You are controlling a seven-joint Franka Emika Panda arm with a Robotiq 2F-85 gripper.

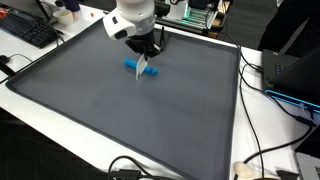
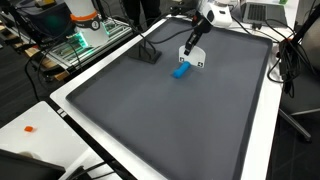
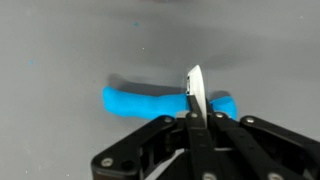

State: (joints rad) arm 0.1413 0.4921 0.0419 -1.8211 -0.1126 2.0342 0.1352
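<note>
Strip [image 3: 195, 88] between fingers [image 3: 170, 128], over blue block [image 3: 140, 102]

Bright, even light falls from above. The big dark grey mat [image 1: 110, 110] shines softly. In the wrist view the black gripper [image 3: 195, 118] looks blurry, and the thin white piece [image 3: 194, 85] glares.

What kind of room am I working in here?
Likely a lab or office bench: a keyboard beside the grey mat, a metal frame with a green-lit white robot base, and a laptop nearby.
</note>
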